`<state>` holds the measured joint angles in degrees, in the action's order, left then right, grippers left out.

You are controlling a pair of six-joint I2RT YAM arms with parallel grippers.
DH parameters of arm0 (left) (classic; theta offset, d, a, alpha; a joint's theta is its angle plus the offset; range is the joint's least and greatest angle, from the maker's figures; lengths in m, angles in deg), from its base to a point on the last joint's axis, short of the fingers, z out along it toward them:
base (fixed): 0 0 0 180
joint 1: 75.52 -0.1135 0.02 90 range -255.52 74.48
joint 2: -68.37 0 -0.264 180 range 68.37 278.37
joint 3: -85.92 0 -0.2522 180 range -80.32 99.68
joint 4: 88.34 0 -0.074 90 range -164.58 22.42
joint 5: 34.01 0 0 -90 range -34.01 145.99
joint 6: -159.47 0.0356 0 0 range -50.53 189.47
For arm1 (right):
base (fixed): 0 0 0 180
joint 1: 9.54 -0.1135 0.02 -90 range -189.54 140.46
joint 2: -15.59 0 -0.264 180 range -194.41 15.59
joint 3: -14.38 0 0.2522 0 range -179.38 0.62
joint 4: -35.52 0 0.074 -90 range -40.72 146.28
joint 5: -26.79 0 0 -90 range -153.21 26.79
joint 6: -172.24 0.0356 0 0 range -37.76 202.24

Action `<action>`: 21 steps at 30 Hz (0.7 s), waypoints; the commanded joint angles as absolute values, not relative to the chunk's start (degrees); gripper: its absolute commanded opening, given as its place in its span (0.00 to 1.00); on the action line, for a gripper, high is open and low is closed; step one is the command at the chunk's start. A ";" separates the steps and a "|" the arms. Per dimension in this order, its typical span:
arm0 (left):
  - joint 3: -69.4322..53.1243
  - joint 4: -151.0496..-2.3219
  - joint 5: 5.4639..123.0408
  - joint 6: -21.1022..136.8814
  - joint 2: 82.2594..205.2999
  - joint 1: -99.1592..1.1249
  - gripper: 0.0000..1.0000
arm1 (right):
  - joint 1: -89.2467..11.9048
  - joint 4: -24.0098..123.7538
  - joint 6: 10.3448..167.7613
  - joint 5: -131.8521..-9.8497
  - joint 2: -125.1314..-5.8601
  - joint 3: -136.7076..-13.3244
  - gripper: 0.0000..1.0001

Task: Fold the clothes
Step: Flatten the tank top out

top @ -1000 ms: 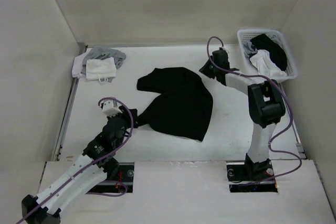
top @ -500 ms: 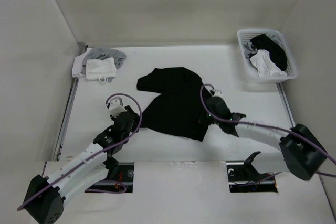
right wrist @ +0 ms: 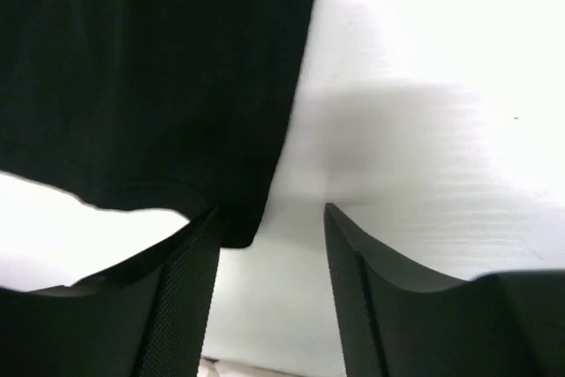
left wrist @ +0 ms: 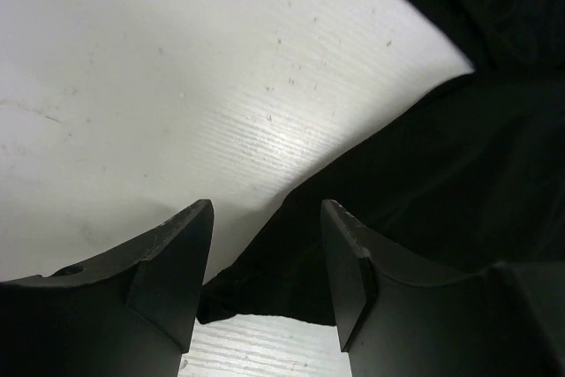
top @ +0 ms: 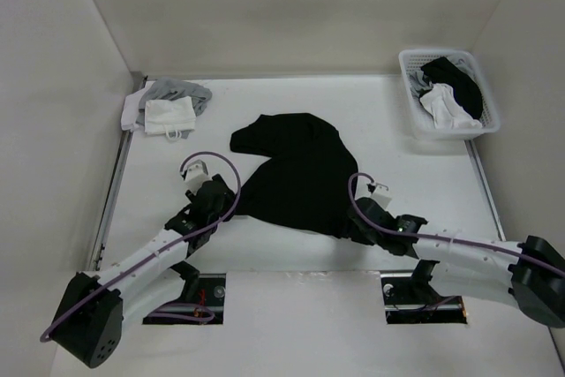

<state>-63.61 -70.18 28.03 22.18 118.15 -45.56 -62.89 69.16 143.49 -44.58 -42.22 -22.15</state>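
The black shirt (top: 300,174) lies mostly flat in the middle of the white table (top: 397,152). My left gripper (top: 224,204) is at its near left corner. In the left wrist view this gripper (left wrist: 265,267) is open, and a corner of the shirt (left wrist: 441,174) lies flat on the table between the fingers (left wrist: 175,262). My right gripper (top: 355,229) is at the near right corner. In the right wrist view it (right wrist: 269,262) is open low over the table, with the shirt (right wrist: 150,68) hem corner just beside its left finger (right wrist: 185,293).
A white basket (top: 415,125) holding a black-and-white bundle stands at the back right. A small white cloth (top: 168,117) on a grey garment (top: 181,92) lies at the back left. Walls close in the table on three sides.
The right arm swung from beside the basket down to the shirt's near right corner, and its jaws opened. The left gripper opened wider at the near left corner.
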 commanded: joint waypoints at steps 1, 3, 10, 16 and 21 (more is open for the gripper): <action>-62.39 -75.98 32.34 23.59 120.14 -46.21 0.51 | -63.46 69.85 145.26 -42.12 -45.49 -24.43 0.54; -62.83 -77.39 33.92 23.59 120.58 -46.56 0.50 | -63.38 67.57 144.91 -43.51 -47.42 -24.87 0.45; -62.75 -78.01 35.95 24.91 119.88 -47.26 0.50 | -60.75 66.23 144.72 -44.14 -44.64 -23.64 0.06; -61.60 -77.13 39.46 27.02 120.22 -47.09 0.50 | -52.50 74.58 148.68 -35.71 -21.98 -21.79 0.00; -61.86 -76.34 44.21 27.72 122.25 -46.12 0.51 | -40.63 75.03 144.92 -34.82 -13.69 -21.27 0.00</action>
<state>-63.53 -75.25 40.22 26.23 121.52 -46.70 -45.03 72.76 146.47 -37.89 -15.07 -21.93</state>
